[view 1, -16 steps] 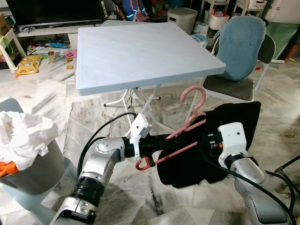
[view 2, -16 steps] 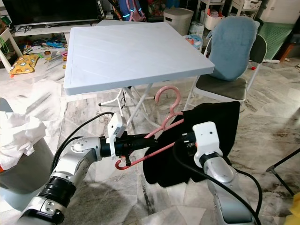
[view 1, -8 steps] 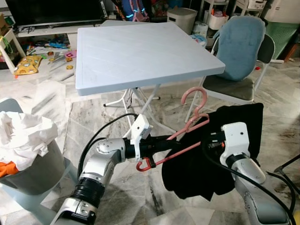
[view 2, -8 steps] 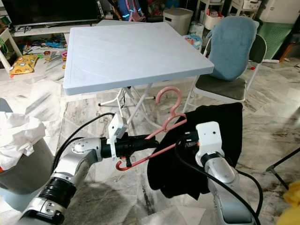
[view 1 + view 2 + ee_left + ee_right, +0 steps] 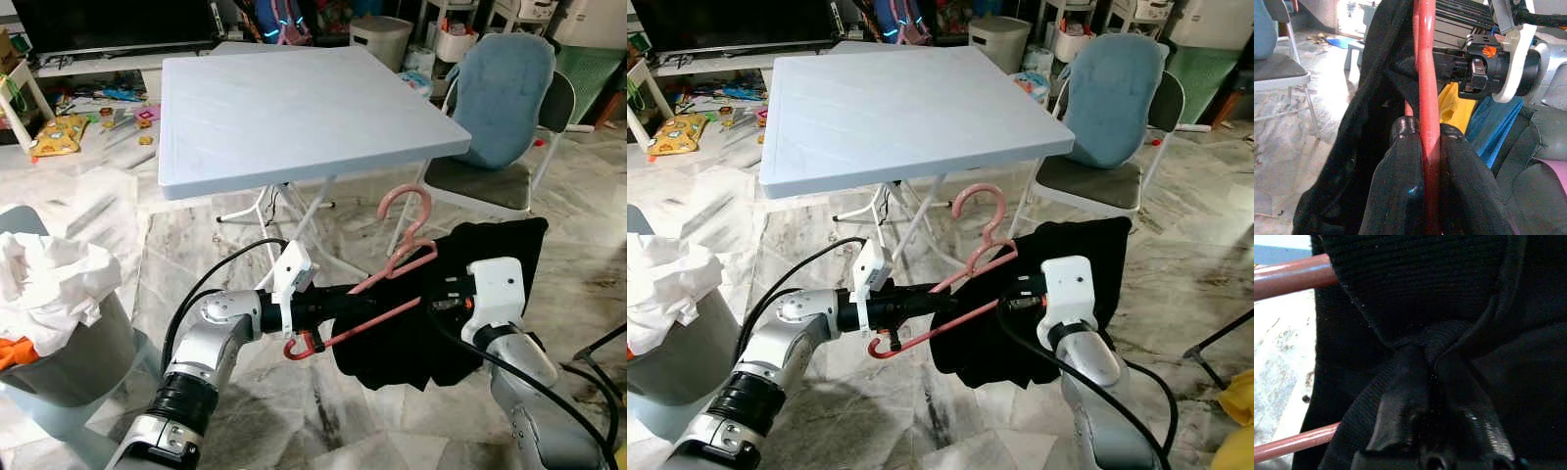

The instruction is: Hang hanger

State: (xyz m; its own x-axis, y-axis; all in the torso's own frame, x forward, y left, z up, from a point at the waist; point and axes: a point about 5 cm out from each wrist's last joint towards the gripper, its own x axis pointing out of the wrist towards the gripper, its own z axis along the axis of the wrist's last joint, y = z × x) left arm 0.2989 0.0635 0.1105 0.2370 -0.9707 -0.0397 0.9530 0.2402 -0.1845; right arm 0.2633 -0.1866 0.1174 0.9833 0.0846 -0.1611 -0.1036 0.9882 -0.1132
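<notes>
A pink hanger [image 5: 411, 201] is held out over the floor in front of the table, hook pointing up. My left gripper [image 5: 362, 296] is shut on its upper bar, which shows as a red rod [image 5: 1425, 73] between the black fingers [image 5: 1400, 161]. A black garment [image 5: 495, 245] is draped over the hanger's right end and hangs down bunched. From the right, my right gripper [image 5: 437, 294] is shut on a fold of this black cloth [image 5: 1449, 284]. The fingertips [image 5: 1410, 362] pinch the cloth between two stretches of the hanger bar [image 5: 1293, 276].
A pale blue folding table [image 5: 294, 108] stands just ahead. A chair with a blue cover [image 5: 505, 93] is at its right. A grey basket of white laundry [image 5: 49, 294] sits at the left. Toys litter the far floor [image 5: 59, 132]. A black stand leg [image 5: 600, 345] shows at the right edge.
The garment's lower edge dropped, then drew back up and bunched. My right gripper shifted slightly to the right. The left gripper and hanger stayed nearly still.
</notes>
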